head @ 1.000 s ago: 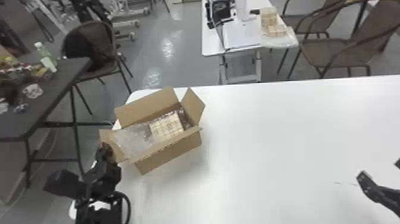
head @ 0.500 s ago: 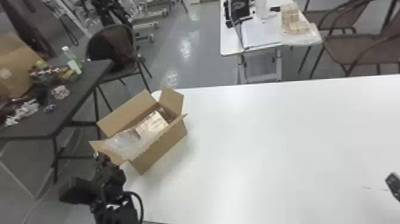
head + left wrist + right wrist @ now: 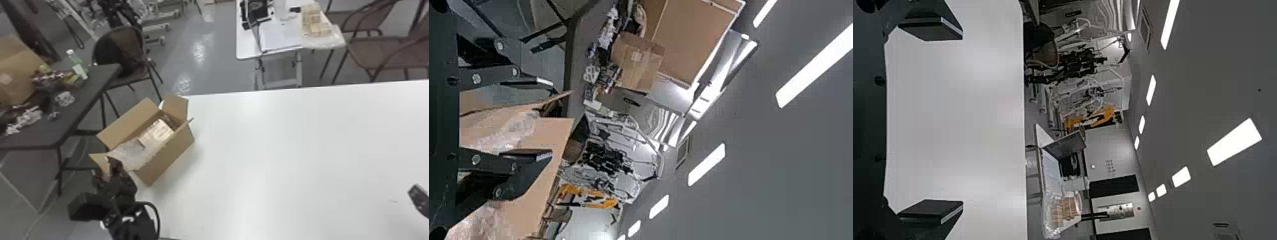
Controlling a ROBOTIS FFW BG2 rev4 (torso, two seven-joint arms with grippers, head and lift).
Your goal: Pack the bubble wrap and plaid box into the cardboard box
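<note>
The bubble wrap lies in the left end of the open cardboard box, with the plaid box next to it, toward the far right end. I judge the packing all but done, with a clean withdrawal left to make.

Nearest, the left gripper is at the left flap, its fingers only partly parted and closed on nothing; whether one touches the card, I cannot tell. That is the main worry: if a finger snags the flap as the arm leaves, the cardboard box could be dragged or tipped. It sits by the left end of the white surface, so a tug that way could send it over. A finger catching the bubble wrap might also pull some of it out.

The right gripper is well apart from all this, fingers spread wide and empty. It threatens little, but it does not steady the cardboard box either.

Farther off, the back flap and end flap stand open. Pressed down carelessly, they could bend or spring back if the bubble wrap bulges under them. Beyond lies the floor, where a toppled load would likely land.
</note>
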